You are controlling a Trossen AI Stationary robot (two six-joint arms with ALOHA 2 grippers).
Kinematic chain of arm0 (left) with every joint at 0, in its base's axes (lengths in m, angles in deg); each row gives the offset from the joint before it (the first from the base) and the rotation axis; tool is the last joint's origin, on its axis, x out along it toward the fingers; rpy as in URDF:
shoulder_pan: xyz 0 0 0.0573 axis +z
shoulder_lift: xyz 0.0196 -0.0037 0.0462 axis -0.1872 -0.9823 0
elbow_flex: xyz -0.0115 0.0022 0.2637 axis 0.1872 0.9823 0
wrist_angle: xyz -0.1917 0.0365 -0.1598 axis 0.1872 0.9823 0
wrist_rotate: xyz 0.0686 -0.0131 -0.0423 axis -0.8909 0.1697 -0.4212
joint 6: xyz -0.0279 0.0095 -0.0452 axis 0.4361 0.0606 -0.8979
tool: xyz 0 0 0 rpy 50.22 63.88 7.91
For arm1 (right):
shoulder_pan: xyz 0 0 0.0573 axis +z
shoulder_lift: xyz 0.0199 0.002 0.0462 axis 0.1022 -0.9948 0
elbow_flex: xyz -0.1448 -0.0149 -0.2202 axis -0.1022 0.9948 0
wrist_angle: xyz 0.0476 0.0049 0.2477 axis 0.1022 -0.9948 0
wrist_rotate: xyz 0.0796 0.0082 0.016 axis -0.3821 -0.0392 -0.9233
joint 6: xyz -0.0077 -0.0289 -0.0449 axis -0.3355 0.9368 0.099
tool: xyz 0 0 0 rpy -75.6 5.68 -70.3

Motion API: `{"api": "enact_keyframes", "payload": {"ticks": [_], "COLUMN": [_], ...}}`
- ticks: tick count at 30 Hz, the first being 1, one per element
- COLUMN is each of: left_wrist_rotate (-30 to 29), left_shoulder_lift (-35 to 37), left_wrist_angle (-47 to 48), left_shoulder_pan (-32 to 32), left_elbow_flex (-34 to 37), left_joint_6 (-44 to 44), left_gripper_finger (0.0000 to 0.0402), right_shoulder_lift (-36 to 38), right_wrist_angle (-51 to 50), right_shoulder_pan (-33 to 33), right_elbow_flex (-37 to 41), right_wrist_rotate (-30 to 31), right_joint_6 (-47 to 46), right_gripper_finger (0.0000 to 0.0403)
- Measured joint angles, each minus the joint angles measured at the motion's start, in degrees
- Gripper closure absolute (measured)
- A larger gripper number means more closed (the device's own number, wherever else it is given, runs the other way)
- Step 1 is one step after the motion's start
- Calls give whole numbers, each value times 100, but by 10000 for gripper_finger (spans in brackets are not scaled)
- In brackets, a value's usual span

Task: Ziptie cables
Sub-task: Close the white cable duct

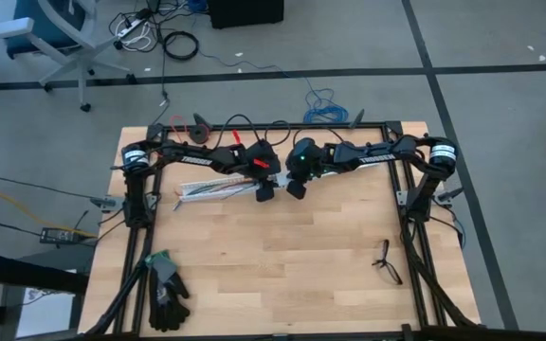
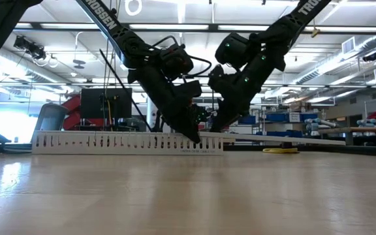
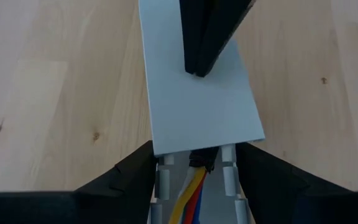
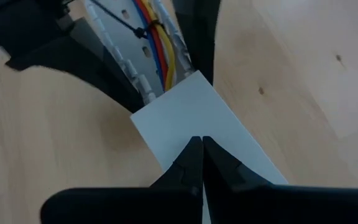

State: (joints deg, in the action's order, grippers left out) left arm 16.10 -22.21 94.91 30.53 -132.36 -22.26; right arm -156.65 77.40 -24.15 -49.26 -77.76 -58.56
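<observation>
From above, "TROSSEN" showed on both arms and the channel lay left-to-right; the left gripper straddled its end, fingers apart, where the cables ran lengthwise, ziptie across; right gripper pinched the cover.

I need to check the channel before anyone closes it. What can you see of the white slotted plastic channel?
The long white slotted plastic channel lies flat on the wooden table, toothed side walls upright. Coloured wires run inside, tied with a thin black ziptie. The left gripper straddles it. A flat white cover strip, pinched by the shut right gripper, overlaps its end.
</observation>
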Motion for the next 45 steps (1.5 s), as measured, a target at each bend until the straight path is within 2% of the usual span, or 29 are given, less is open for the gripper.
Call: {"api": "enact_keyframes", "payload": {"ticks": [13,27,37,45], "left_wrist_rotate": [2,-54,40,83], "left_shoulder_lift": [0,0,7,7], "left_wrist_angle": [-72,-138,11,26], "left_shoulder_pan": [-28,-94,-57,-24], "left_elbow_flex": [0,4,0,0], "left_joint_6": [-726,-606,-233,-226], "left_gripper_finger": [186,185,151,147], "right_shoulder_lift": [0,0,-4,-4], "right_wrist_angle": [29,38,55,27], "right_shoulder_pan": [107,103,104,103], "right_elbow_flex": [9,15,15,13], "right_wrist_rotate": [337,334,295,297], "right_joint_6": [-643,-664,-595,-593], "right_gripper_finger": [403,403,403,403]}}
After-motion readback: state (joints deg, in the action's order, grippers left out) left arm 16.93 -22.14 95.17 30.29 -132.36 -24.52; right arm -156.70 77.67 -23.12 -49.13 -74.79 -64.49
